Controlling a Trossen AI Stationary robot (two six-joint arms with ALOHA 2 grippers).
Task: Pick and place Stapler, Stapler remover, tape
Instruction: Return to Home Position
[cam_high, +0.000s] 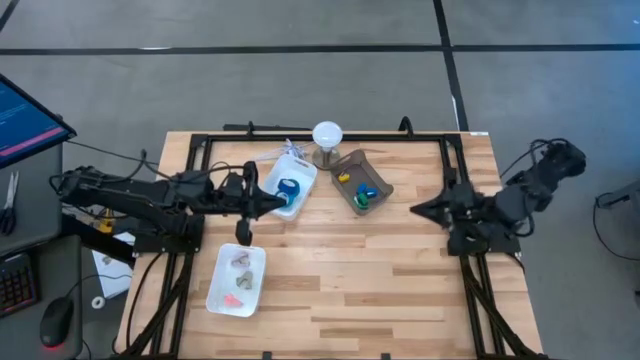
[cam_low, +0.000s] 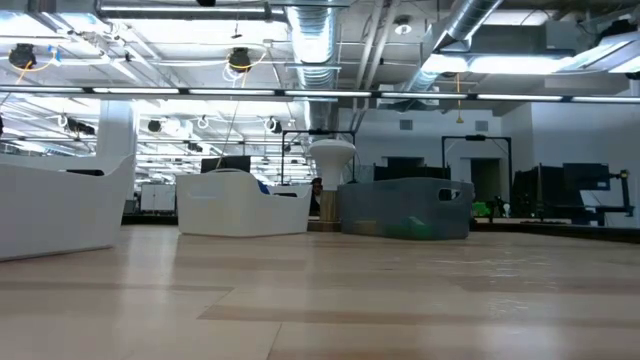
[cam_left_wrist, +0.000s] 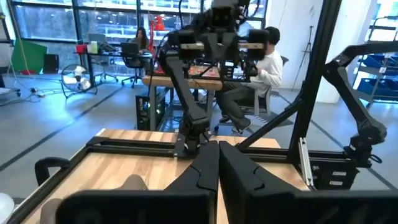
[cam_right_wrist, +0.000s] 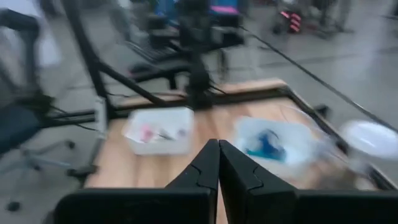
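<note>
Wooden desk (cam_high: 340, 290), edged by a black frame (cam_high: 330, 139), occupied the centre of the high view, with grey floor around it. The left arm (cam_high: 140, 195) reached in from the left edge. Its left tool (cam_high: 278, 202) lay at the left rim of the upper white bin (cam_high: 300, 163), fingers pressed together and empty. The right arm (cam_high: 500, 205) lay folded at centre right, and the right tool (cam_high: 418, 210) was likewise closed on nothing. The grey bin (cam_high: 383, 186), upper centre, held staplers (cam_high: 362, 198), yellow and green among them. The lower white bin (cam_high: 216, 295), lower left, held grey and pink stapler removers (cam_high: 241, 262). Two blue tapes (cam_high: 289, 187) sat inside the upper white bin, near a white round lamp (cam_high: 327, 133).
</note>
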